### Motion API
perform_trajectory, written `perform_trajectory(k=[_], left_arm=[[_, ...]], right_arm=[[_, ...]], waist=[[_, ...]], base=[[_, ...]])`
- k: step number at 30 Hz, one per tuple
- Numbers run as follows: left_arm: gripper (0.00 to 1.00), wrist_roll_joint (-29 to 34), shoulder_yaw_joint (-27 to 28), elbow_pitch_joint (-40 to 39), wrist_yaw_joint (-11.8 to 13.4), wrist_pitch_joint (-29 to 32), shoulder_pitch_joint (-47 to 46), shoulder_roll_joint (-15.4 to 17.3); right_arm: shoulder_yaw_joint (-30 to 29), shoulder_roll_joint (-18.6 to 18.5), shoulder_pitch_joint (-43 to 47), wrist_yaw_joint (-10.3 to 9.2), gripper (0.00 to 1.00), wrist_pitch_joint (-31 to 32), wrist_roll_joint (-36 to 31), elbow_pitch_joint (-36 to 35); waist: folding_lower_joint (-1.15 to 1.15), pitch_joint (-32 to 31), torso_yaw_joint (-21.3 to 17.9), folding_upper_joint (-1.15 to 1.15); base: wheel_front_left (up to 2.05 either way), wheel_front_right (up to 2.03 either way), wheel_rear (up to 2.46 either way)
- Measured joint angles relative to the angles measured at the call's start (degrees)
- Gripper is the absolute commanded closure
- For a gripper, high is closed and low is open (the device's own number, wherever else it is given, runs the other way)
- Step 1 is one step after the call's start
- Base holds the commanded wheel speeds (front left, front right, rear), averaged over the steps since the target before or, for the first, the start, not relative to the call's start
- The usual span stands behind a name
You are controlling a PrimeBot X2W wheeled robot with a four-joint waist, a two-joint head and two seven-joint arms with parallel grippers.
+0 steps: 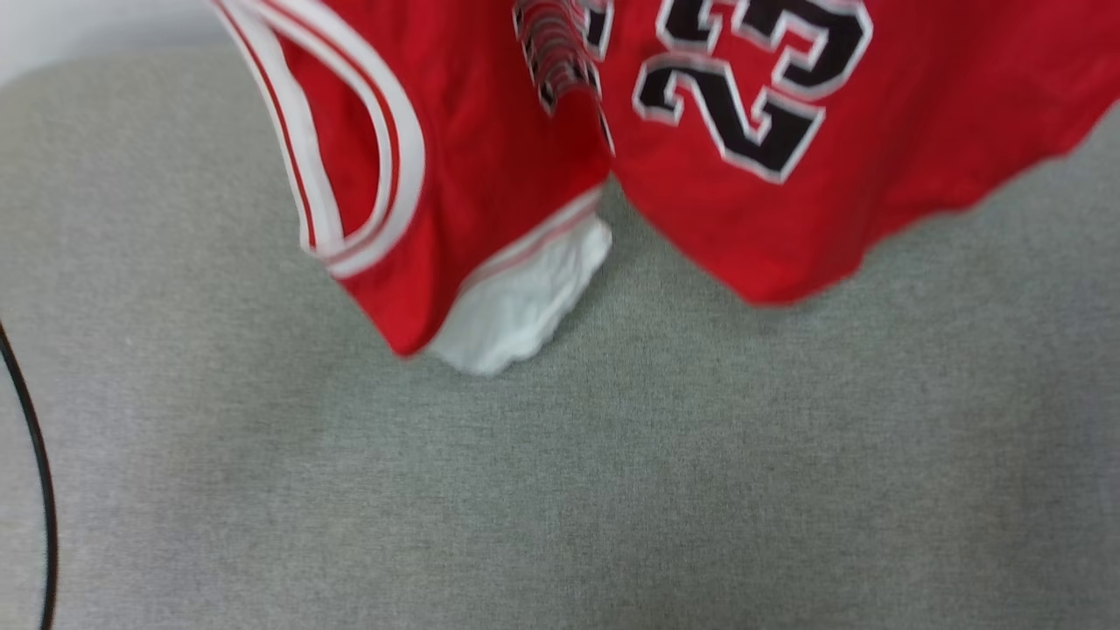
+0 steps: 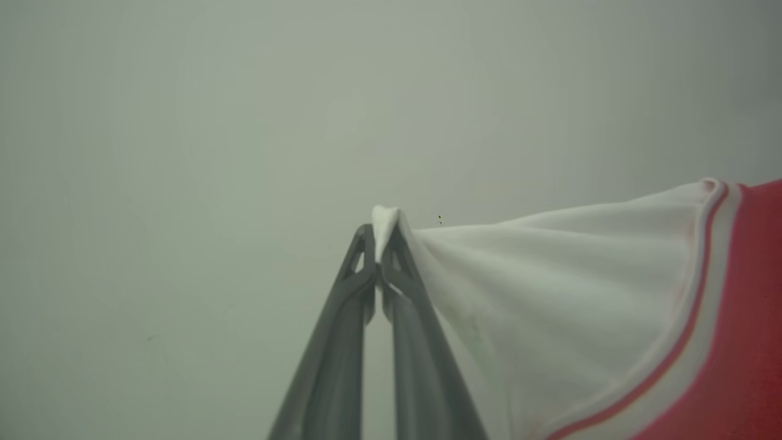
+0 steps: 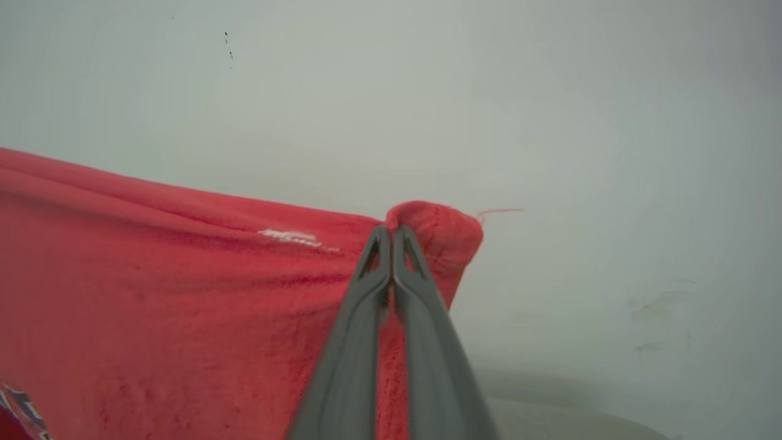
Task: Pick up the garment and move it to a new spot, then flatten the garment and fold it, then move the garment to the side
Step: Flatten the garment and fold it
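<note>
Open room: the grey cloth surface (image 1: 612,490) lies bare from 3 through 6 to 9 o'clock in the head view.
Edges: the surface's far edge curves off at 10 o'clock against a pale wall (image 1: 87,26); a thin black cable (image 1: 39,490) arcs along the 8 o'clock border.
Garment, place: the garment (image 1: 490,149) hangs across 10 to 2 o'clock, its lowest folds reaching toward centre; contact with the surface cannot be told.
Left gripper (image 2: 379,235): fingers pinched together on the tip of the white sleeve (image 1: 525,306), cloth fanning toward 3 o'clock in its wrist view.
Right gripper (image 3: 391,232): clamped tight on a bunched red corner, cloth spreading toward 9 o'clock.
Garment, look: red body; white trim with a red stripe; black numerals (image 1: 752,79) outlined in white at 1 o'clock; image blurred.
Room: plain pale wall behind both wrist views.
</note>
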Motion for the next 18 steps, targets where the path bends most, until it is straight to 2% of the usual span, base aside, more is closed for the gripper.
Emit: perform_trajectory(k=[9,14,18], left_arm=[[1.0,4.83,-3.77,15.48,-5.19,-2.52,-19.78,0.11],[1.0,8.79,-5.98,26.21,-6.15,-7.26,-32.18,-1.91],[1.0,12.82,-7.76,36.02,-6.14,-12.34,-42.06,-3.55]], right_arm=[[3.34,-1.36,-15.42,0.02,1.0,-8.6,-5.97,10.14],[5.23,-1.89,-25.2,0.03,1.0,-15.67,-10.51,19.27],[4.93,-0.74,-33.19,0.05,1.0,-22.35,-14.28,26.87]], waist=[[0.01,9.93,-0.58,0.0],[0.02,15.54,-0.75,0.0],[0.02,19.58,-0.9,0.0]], base=[[0.0,0.0,0.0],[0.0,0.0,0.0],[0.0,0.0,0.0]])
